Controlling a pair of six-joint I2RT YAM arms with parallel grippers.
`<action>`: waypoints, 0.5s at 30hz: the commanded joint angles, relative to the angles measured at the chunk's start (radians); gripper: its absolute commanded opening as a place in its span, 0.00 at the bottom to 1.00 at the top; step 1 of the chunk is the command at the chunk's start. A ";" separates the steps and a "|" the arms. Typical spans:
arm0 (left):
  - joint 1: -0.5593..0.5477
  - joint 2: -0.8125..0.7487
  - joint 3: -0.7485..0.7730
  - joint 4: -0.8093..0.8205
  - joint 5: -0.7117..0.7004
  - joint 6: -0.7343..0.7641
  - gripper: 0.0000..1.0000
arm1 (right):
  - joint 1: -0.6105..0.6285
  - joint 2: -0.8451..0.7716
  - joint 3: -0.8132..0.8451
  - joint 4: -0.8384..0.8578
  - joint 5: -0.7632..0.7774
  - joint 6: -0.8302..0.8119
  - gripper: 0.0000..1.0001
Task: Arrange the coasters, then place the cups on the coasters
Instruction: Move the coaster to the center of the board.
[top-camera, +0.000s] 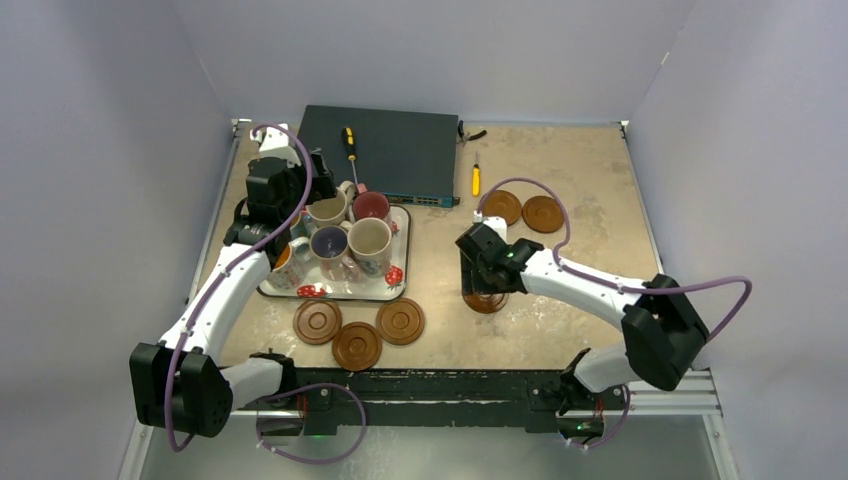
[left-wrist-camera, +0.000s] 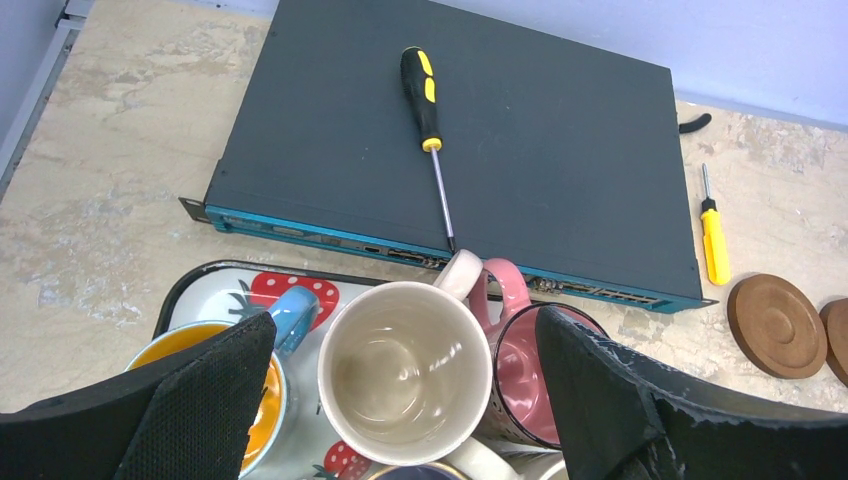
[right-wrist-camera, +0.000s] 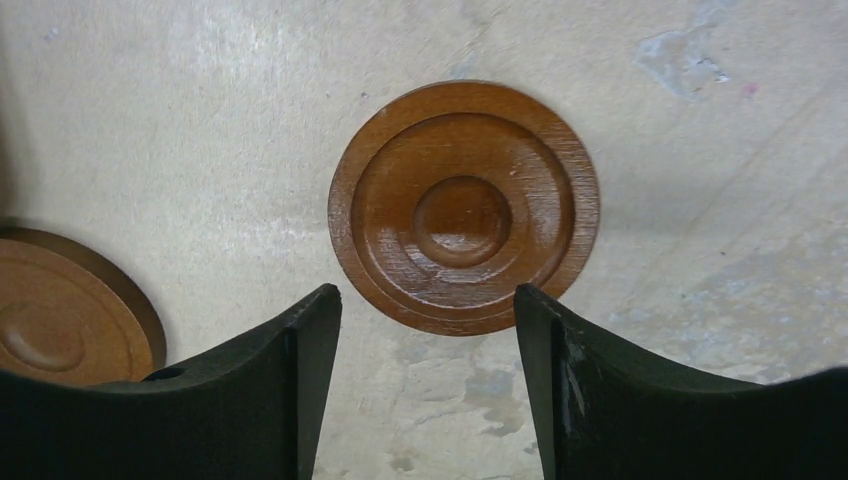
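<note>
Directly ahead of the right hand (right-wrist-camera: 428, 300), partly open and empty, lies a round dark-brown grooved wooden coaster (right-wrist-camera: 463, 208), flat on the desk (right-wrist-camera: 700, 350).

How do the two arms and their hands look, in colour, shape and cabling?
The left arm and the right arm have white shells between bulky black joints. A thin purple cable loops along each one. The right arm shows a small green light near its wrist. The left hand and right hand each have two broad, black, wedge-shaped fingers with matt, slightly rough faces.
</note>
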 joint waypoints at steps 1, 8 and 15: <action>-0.006 -0.013 0.004 0.030 -0.010 -0.012 0.96 | 0.030 0.065 0.021 0.019 -0.011 -0.004 0.67; -0.006 -0.012 0.006 0.028 -0.009 -0.011 0.96 | 0.043 0.143 0.045 0.058 -0.025 -0.009 0.64; -0.006 -0.011 0.007 0.029 -0.009 -0.011 0.96 | 0.050 0.197 0.052 0.071 -0.022 -0.003 0.61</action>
